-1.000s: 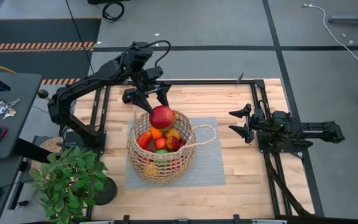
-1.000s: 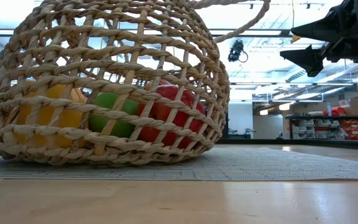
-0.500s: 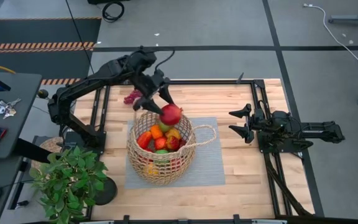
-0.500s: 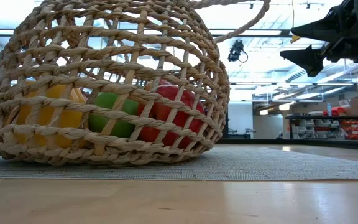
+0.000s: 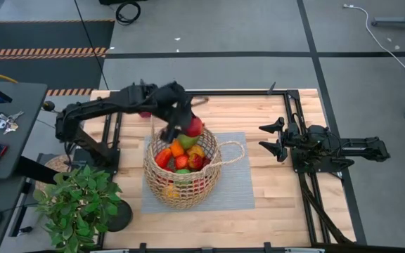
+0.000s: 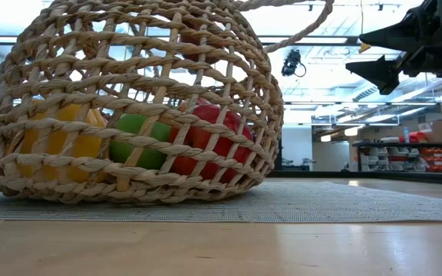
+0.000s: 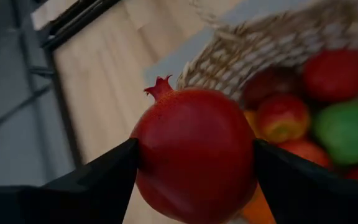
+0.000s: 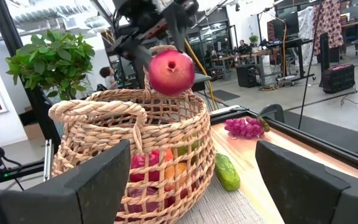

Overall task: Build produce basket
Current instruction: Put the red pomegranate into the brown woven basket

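Over the basket (image 5: 181, 165) at frame centre in the high view, left gripper (image 5: 181, 128) pinches a pomegranate (image 5: 194, 126) right at the far rim, fingers on either side of it. Basket sits on a grey mat (image 5: 234, 184), already piled with produce (image 5: 180, 156). Right gripper (image 5: 271, 138) waits at right-centre of the frame, fingers spread, nothing in them.

Low view: basket fills the left half, red, green and yellow pieces showing through the weave. Right gripper (image 6: 382, 55) hangs at upper right, off the table.

Left wrist view: pomegranate (image 7: 194, 162) fills the middle, squeezed between both dark fingers (image 7: 101, 180), basket rim just behind it, more fruit at right.

Right wrist view: pomegranate (image 8: 171, 72) hangs above the rim at upper centre; grapes (image 8: 246, 127) and a cucumber (image 8: 227, 172) lie on the table beyond the basket, not yet packed.

Risks, my read: the fruit hangs over the rim edge rather than the middle, so a release now could bounce it off the wicker onto the table. The pile is high, so a round piece may roll off. Lowering further could snag a finger in the weave or handle and tip the basket.
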